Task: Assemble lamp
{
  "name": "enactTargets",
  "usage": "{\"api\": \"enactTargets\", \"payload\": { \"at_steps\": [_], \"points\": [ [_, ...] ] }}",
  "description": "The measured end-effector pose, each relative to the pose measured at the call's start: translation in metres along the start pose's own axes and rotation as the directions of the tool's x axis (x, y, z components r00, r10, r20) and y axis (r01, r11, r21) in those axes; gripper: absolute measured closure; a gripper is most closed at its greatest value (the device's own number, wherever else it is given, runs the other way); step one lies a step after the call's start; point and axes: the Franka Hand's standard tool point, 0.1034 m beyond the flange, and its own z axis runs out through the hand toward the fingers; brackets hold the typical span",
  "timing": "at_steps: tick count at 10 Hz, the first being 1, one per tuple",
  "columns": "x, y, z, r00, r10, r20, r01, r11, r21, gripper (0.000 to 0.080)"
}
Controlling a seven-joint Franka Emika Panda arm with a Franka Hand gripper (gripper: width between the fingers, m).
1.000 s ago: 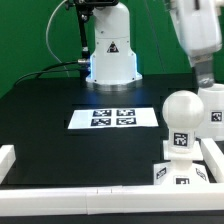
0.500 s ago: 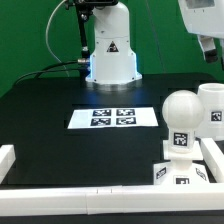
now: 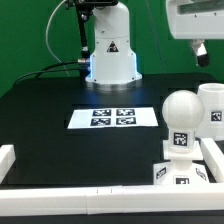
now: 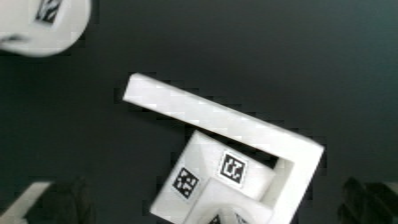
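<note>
White plastic rail (image 3: 100,192) runs along the near edge of the black bench (image 3: 45,120), turning up the exterior view's left side. Just behind it, in the corner at the exterior view's right, sits the lamp's flat square base (image 3: 178,176) with its tags facing out, and the round-headed bulb (image 3: 184,115) stands upright in it, so that joint looks made. The tapered shade (image 3: 212,108) stands on the bench just behind the bulb, cut off by the frame edge, and not over the bulb; by my reading, the shade is the one step left. In the wrist view the base (image 4: 222,170) lies tucked into the corner of the rail, and a white rounded part at the frame's corner is probably the shade, though I cannot tell for sure

Mid-bench lies the marker board (image 3: 113,117), well apart from the lamp parts and flat, so no obstacle. Farther back stands the robot's white body (image 3: 110,45) before a green backdrop. The hand (image 3: 200,50) hangs high off to the side of the shade, fingers spread wide and holding nothing. Nothing lies between it and the shade; the bulb just beside the shade is the one thing to avoid knocking
</note>
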Motion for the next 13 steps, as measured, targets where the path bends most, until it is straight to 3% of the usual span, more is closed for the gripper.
{"api": "enactTargets", "payload": {
  "at_steps": [5, 6, 7, 8, 9, 13],
  "points": [
    [-0.004, 0.002, 0.003, 1.0, -0.005, -0.006, 0.005, 1.0, 0.002, 0.0101],
    [-0.012, 0.006, 0.003, 0.999, -0.049, -0.017, 0.049, 0.999, 0.009, 0.0101],
    [-0.024, 0.021, 0.004, 0.99, -0.137, -0.03, 0.137, 0.99, 0.017, 0.0101],
    [-0.035, 0.045, 0.009, 0.962, -0.271, -0.039, 0.271, 0.963, -0.011, 0.0101],
    [-0.042, 0.06, 0.014, 0.932, -0.358, -0.053, 0.355, 0.933, -0.06, 0.0101],
    [-0.043, 0.062, 0.017, 0.922, -0.383, -0.059, 0.379, 0.923, -0.063, 0.0101]
  ]
}}
